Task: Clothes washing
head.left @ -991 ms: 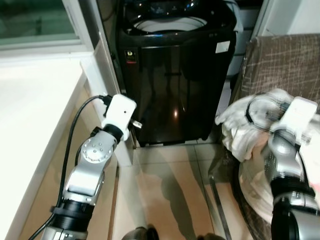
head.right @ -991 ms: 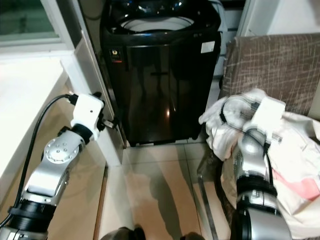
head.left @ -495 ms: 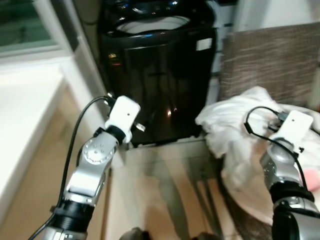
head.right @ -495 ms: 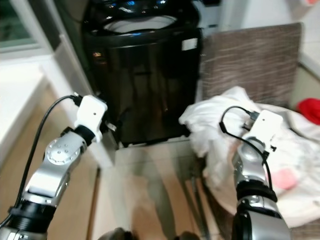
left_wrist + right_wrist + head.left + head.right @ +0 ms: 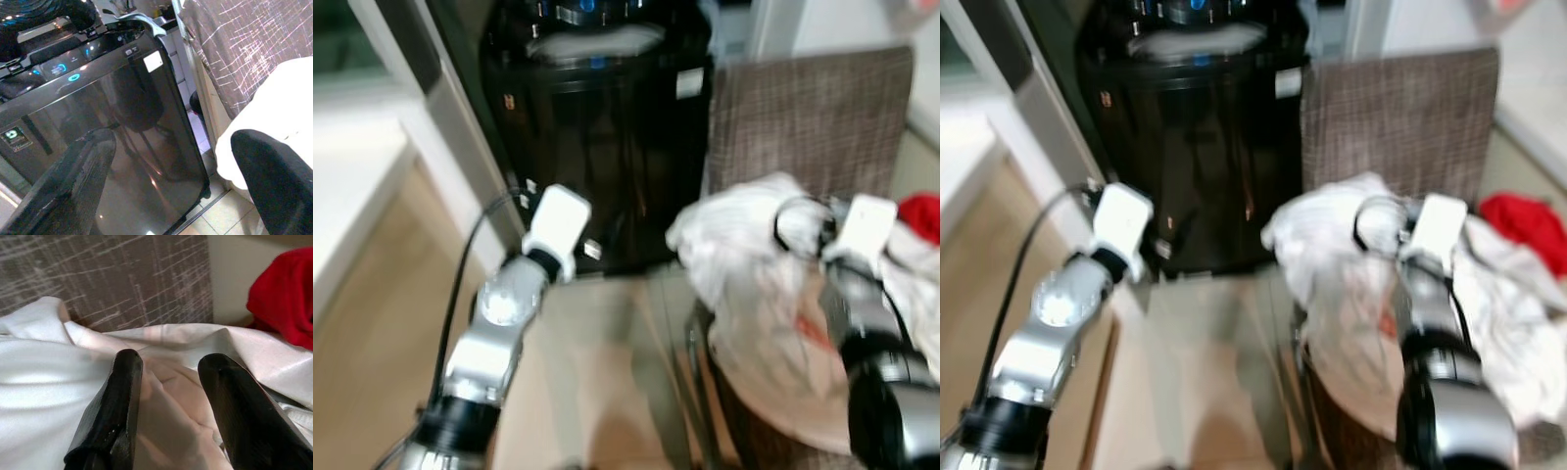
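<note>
Here the right gripper (image 5: 168,406) is hovering with its jaws parted over the white laundry (image 5: 1342,255), which is lying heaped on the brown chair (image 5: 1400,117) at the right, beside a red cloth (image 5: 1528,220). The left gripper (image 5: 166,181), jaws spread wide and holding nothing, is pointing at the black washing machine (image 5: 597,137), far left of the chair.

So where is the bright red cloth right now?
The bright red cloth lies on the robot's far right, at the edge of the white laundry pile, beyond the right gripper and beside the brown patterned chair back.
</note>
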Robot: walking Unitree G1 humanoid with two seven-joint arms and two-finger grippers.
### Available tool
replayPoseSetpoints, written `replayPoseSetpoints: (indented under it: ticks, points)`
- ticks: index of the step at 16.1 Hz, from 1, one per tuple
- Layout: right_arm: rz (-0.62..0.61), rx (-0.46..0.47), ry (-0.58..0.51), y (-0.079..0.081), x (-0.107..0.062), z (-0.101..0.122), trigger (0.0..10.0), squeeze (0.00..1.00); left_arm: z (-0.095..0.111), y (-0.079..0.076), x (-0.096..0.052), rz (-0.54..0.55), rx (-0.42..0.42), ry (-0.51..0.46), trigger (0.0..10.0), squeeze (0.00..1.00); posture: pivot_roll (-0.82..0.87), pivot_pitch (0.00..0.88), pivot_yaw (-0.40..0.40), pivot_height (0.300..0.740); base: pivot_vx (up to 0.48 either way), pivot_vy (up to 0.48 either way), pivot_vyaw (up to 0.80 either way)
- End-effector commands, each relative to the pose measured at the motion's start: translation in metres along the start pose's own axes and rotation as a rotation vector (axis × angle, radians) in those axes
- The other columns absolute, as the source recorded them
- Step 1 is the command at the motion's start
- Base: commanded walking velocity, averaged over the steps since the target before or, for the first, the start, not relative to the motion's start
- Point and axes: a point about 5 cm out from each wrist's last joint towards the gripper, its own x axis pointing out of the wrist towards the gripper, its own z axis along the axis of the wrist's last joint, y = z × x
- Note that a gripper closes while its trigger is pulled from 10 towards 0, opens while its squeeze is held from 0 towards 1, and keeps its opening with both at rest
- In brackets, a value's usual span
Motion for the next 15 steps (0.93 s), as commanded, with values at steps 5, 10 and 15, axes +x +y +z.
replayPoseSetpoints:
  ticks: [5,10,15]
  points:
    - [0.127,-0.021,0.089,0.017,0.003,0.004,10.0,0.0,0.001,0.011,-0.007,0.04,0.013,0.006,10.0,0.0,-0.07,0.023,0.063,0.74,0.0,0.0,0.0]
    - [0.186,-0.069,0.049,0.023,-0.002,0.007,10.0,0.87,0.001,0.011,-0.008,0.046,0.007,0.006,10.0,0.0,-0.07,0.027,0.062,0.74,0.0,0.0,0.0]
    - [0.193,-0.172,-0.004,0.021,0.001,0.02,10.0,1.0,0.002,0.009,-0.003,0.027,0.003,0.003,10.0,0.0,-0.1,0.029,0.079,0.74,0.0,0.0,0.0]
